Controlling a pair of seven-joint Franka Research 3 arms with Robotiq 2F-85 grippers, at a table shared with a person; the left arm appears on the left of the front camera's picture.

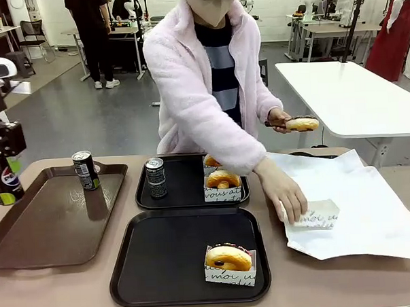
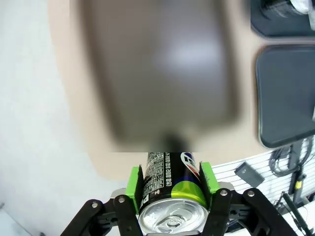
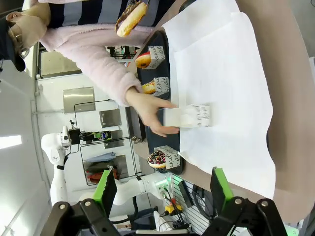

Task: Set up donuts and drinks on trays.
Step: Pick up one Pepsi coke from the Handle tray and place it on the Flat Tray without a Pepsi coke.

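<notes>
**Table layout from the robot's side**

Left: the long tray (image 1: 45,228), one can (image 1: 86,170) at its far end. Centre: the far tray (image 1: 186,195), a second can (image 1: 156,177) left of two donuts (image 1: 222,179); nearer, the near tray (image 1: 155,257), one donut (image 1: 228,258) at its right. Right: a paper sheet (image 1: 371,221) under a paper holder (image 1: 318,214). Far left: a third can (image 2: 170,194) in the left gripper (image 2: 170,178).

Person's hand (image 1: 287,196) on paper holder (image 1: 320,214), donut (image 1: 302,124) held up

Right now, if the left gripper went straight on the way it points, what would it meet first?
The left gripper, shut on a can, points down at the brown tray. The can's base would likely meet the tray's bare floor first. The tray is blurred, so depth is unclear.
</notes>
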